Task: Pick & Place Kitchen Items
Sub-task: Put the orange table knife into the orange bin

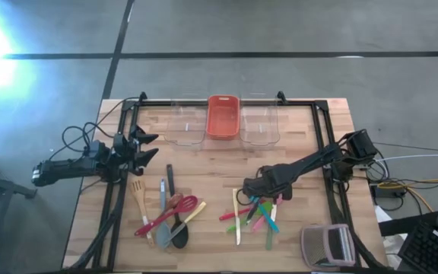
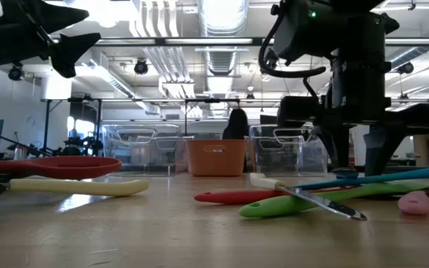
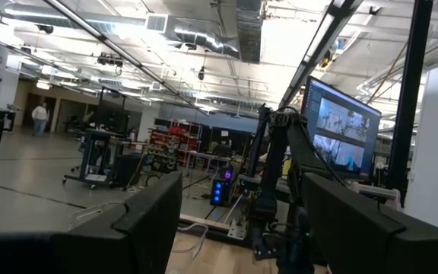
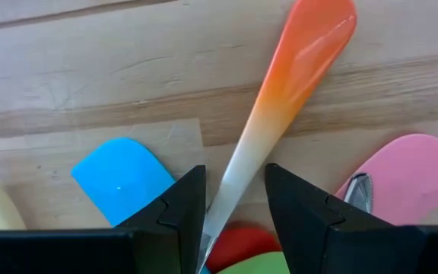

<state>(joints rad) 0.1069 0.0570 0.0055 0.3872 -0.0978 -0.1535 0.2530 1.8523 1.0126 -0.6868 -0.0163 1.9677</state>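
Fingers straddle orange-tipped utensil, wrist-only.

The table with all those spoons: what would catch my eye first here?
Probably the right gripper, down on the scatter of small coloured utensils, its jaws either side of an orange-tipped one. Then the red bin between clear bins at the table's far edge, and the left gripper waiting open, raised at the left.
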